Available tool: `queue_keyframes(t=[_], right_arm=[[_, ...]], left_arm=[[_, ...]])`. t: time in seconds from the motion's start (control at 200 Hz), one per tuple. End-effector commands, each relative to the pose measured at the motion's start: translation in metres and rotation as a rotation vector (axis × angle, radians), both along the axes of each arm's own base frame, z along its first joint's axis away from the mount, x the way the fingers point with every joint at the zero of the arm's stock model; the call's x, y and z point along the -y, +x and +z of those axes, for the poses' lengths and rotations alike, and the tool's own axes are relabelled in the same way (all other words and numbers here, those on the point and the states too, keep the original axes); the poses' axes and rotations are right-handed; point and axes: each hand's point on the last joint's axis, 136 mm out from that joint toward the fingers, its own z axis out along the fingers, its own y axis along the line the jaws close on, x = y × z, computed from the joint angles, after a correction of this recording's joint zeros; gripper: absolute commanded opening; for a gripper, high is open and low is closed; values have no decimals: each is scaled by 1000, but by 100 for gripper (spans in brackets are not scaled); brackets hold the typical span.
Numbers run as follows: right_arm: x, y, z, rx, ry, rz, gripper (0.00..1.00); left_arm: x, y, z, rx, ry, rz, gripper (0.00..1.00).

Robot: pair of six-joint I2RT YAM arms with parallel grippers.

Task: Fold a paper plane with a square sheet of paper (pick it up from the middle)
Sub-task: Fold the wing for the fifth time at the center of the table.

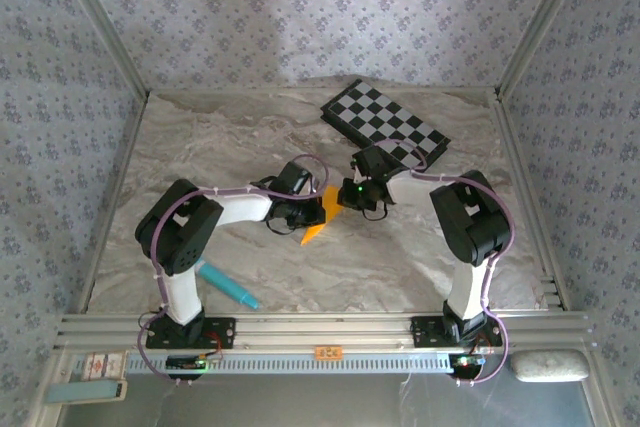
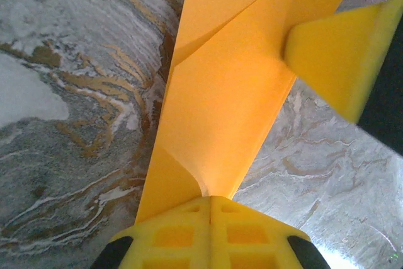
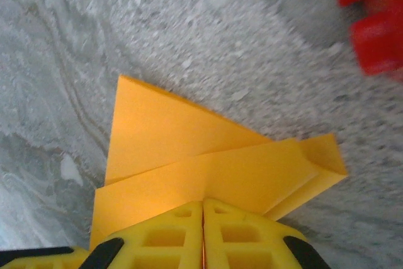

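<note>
Mid-table, top camera: paper plane (image 1: 313,231), orange-yellow and only part folded, sits between the two wrists on the marbled table top (image 1: 240,147). Its long axis runs on a diagonal, with the narrow tip toward the near edge and slightly to the left and the broader end up toward the right arm. Left gripper (image 2: 210,206): jaws pressed together, pinching one end of the paper. From that wrist the folded strip runs straight away from the fingers, with one slanting crease showing partway up. Right gripper (image 3: 203,209): jaws likewise closed, clamped on the paper's long edge. One of its yellow fingers (image 2: 340,61) shows in the left wrist view, touching the strip's right side. From the right wrist a triangular flap lies behind a folded band, and a small folded corner points right. Can't tell whether the sheet lies flat on the table or is raised. Red block (image 3: 371,23) near the paper, apart from it. Checkerboard (image 1: 385,127) at the far right of the table, well apart. Teal pen-like object (image 1: 228,285) by the left arm's base
</note>
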Motion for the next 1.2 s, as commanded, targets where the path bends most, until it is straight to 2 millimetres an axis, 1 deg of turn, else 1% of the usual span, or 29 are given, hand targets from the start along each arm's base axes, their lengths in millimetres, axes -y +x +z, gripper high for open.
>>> queue_keyframes(t=[0.0, 0.165, 0.355, 0.435, 0.515, 0.58, 0.66, 0.745, 0.8, 0.86, 0.955, 1.089, 1.199], right_arm=[[49, 22, -18, 36, -175, -124, 9], [58, 25, -26, 24, -168, -154, 9], [67, 31, -22, 45, -154, -185, 9], [68, 34, -20, 55, -139, -186, 9], [63, 34, -19, 60, -117, -171, 9], [54, 31, -19, 59, -92, -145, 9], [39, 22, -21, 43, -52, -109, 9], [24, 7, -28, 28, -38, -73, 9], [20, 0, -34, 25, -40, -60, 9], [23, -2, -40, 15, -45, -64, 9], [31, 5, -39, 33, -39, -76, 9], [43, 24, -26, 79, -27, -104, 10], [46, 34, -17, 116, -35, -88, 10]], left_arm=[[-38, -36, -41, -143, 179, 18, 0], [-40, -37, -43, -148, 183, 22, 0], [-42, -39, -43, -151, 186, 23, 0], [-43, -41, -43, -154, 190, 23, 0], [-46, -43, -41, -154, 197, 21, 0], [-49, -45, -39, -151, 204, 22, 0], [-54, -48, -38, -152, 214, 24, 0], [-64, -54, -37, -157, 237, 30, 0], [-70, -57, -36, -159, 244, 38, 0], [-75, -59, -36, -162, 249, 45, 0], [-78, -61, -37, -165, 251, 48, 0], [-76, -60, -38, -166, 243, 48, 0], [-76, -60, -38, -168, 241, 50, 0]])
